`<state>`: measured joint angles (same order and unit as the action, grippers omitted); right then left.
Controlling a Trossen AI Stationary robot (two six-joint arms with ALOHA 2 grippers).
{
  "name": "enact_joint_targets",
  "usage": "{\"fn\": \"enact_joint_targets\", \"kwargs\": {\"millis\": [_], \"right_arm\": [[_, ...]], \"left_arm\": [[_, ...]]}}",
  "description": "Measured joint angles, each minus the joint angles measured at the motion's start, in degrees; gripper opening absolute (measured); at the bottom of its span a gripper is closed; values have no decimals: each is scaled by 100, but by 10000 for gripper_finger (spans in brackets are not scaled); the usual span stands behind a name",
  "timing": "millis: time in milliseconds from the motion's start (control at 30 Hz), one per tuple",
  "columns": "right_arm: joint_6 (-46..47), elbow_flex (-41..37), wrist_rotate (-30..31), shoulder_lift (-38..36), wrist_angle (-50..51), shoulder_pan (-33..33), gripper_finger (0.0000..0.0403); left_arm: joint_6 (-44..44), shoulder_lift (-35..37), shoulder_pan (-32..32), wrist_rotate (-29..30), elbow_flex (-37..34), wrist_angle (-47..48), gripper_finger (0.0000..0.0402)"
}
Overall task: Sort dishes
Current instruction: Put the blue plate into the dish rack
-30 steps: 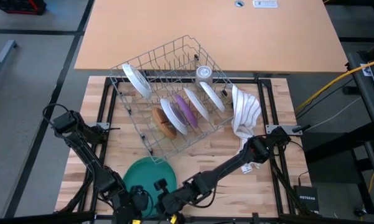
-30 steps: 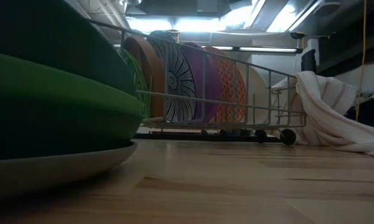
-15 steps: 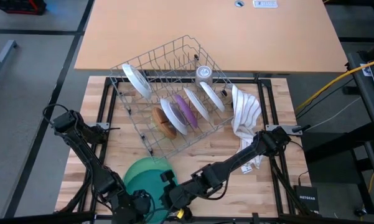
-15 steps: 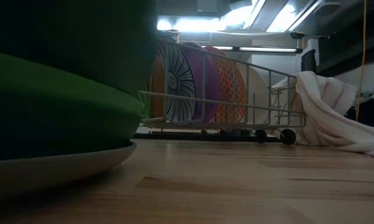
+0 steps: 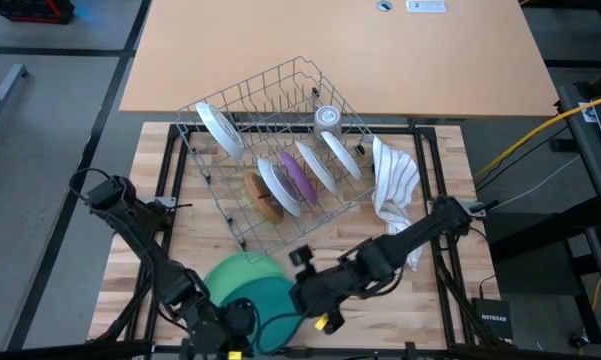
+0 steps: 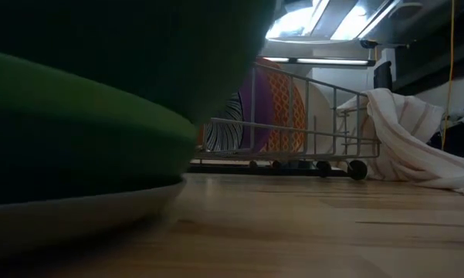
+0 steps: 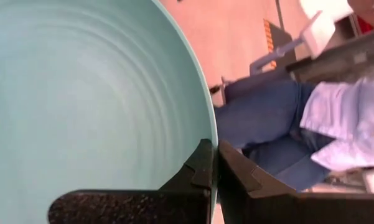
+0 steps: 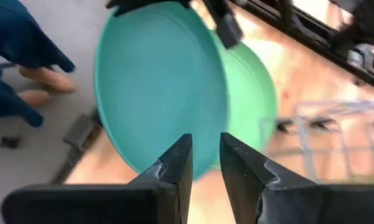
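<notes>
Teal plate (image 5: pixel 272 303) sits pinched at its rim by the left gripper (image 5: pixel 242 322), while the right gripper (image 5: pixel 315 297), fingers slightly apart and empty, hangs just beside it.

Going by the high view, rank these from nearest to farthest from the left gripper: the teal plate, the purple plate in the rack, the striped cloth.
1. teal plate: at the left gripper, which is shut on its rim at the table's near edge.
2. purple plate: standing in the wire rack, mid-table.
3. striped cloth: beside the rack on the right side, farthest.
</notes>
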<state>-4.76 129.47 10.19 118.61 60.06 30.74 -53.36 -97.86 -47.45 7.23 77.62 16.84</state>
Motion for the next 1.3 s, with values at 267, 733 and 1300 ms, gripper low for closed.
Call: {"fn": "enact_joint_targets", "kwargs": {"millis": [267,733,1300], "right_arm": [[241,0,859,-878,804,0,85],[315,0,1630,-1740,1541,0,85],[275,-2,2679,-2866,2164,-1,85]], "left_arm": [[142,0,252,186,382,-3,1],[306,0,601,367,779,-377,1],[507,33,1463,921,787,-1972,0]]}}
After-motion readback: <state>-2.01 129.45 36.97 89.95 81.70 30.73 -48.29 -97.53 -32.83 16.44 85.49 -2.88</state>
